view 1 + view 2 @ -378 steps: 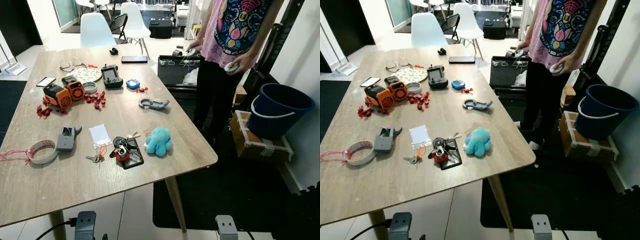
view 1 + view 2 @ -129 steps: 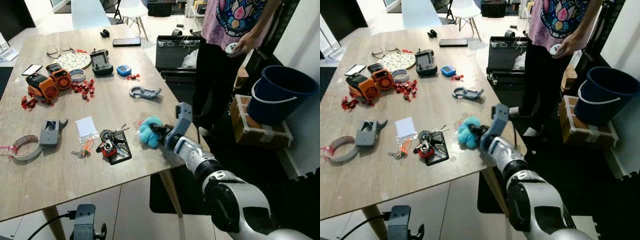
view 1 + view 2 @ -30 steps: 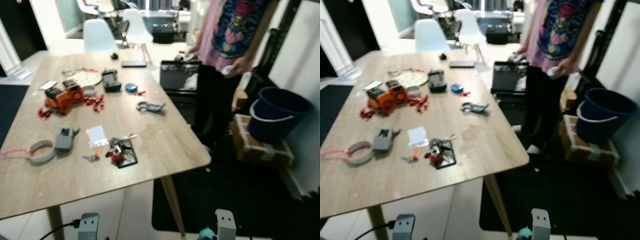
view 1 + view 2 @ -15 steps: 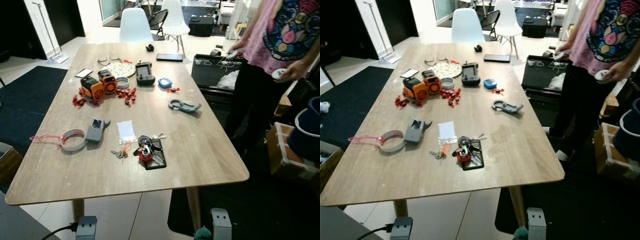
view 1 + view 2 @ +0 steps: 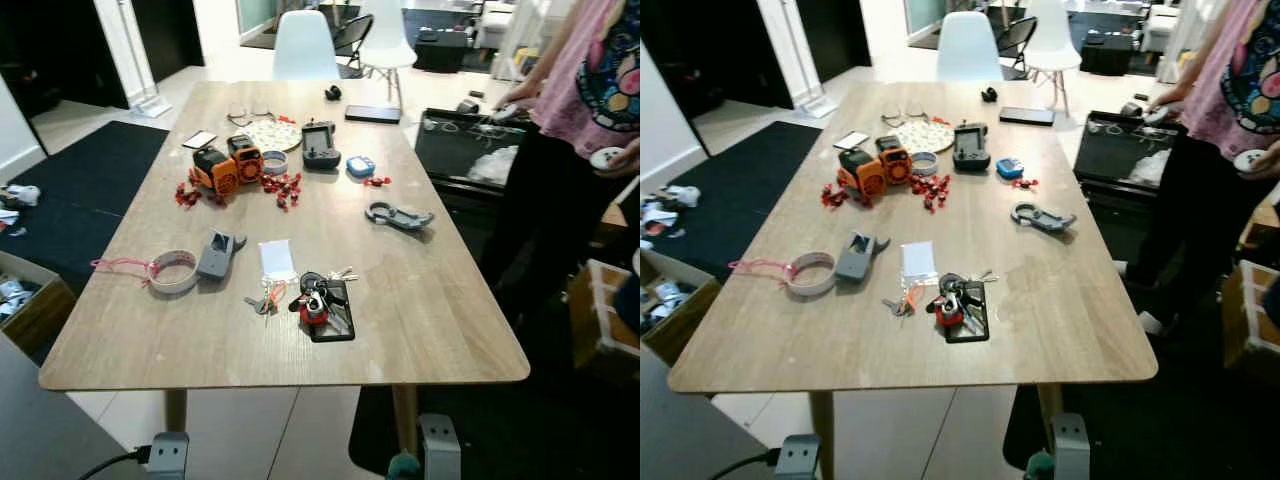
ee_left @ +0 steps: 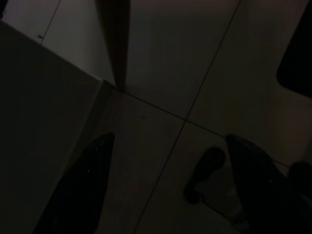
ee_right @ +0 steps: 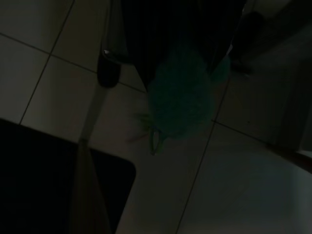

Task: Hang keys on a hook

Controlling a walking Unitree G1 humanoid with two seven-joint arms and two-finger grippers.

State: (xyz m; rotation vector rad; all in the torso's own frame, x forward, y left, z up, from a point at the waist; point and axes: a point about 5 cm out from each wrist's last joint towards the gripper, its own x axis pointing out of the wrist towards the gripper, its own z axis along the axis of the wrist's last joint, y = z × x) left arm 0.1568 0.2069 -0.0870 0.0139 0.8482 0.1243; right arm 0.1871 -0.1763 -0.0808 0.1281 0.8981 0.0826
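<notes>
Wooden bench (image 5: 420,310) cluttered: key bunch (image 5: 318,295) with red fob lying on a black card near the front edge, right of centre; small loose key with orange tag (image 5: 262,301) just beside it, clear packet (image 5: 277,259) behind. Tape roll (image 5: 174,272) and grey dispenser (image 5: 215,254) toward the left edge, orange toy (image 5: 227,166) and grey carabiner (image 5: 398,215) farther back. No hook visible. Right claw (image 7: 183,63) hanging low over floor tiles, pinching a teal plush octopus (image 7: 181,97), probably carried clear of the keys. Left claw (image 6: 168,180) idle over the floor, fingers spread. Person (image 5: 590,110) standing at the right edge holding a controller. Keys untouched; task barely begun.
</notes>
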